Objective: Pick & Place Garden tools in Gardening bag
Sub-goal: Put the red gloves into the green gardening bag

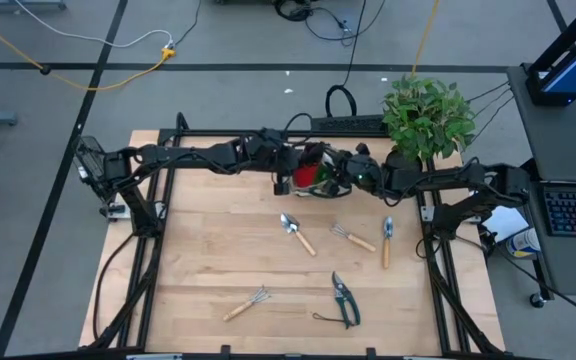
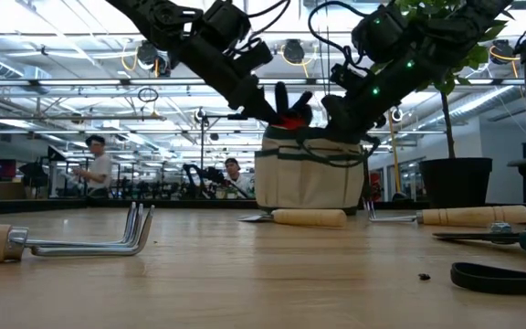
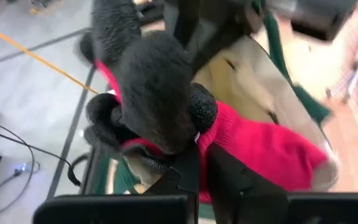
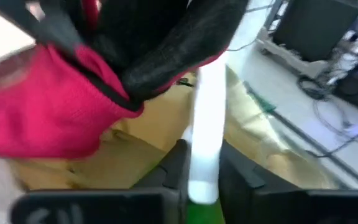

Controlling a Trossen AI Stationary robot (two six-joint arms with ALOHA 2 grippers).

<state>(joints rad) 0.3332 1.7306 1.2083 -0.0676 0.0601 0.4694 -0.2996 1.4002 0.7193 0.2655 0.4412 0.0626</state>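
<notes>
Red knit gloves with black rubbery fingers — red cuff, black palm side. Round tan fabric tote with dark green trim; its inside is a paler yellowish beige. Both arms are matte black; right gripper shows small green indicator lights, left gripper plain black. Pale light-wood tabletop with fine grain, framed in black rails. Steel trowel with light wooden handle — same silver-and-tan scheme on the small fork, second trowel and rake. Pruning shears: grey blades, dark greenish handles. Leafy green plant in a black pot.
</notes>
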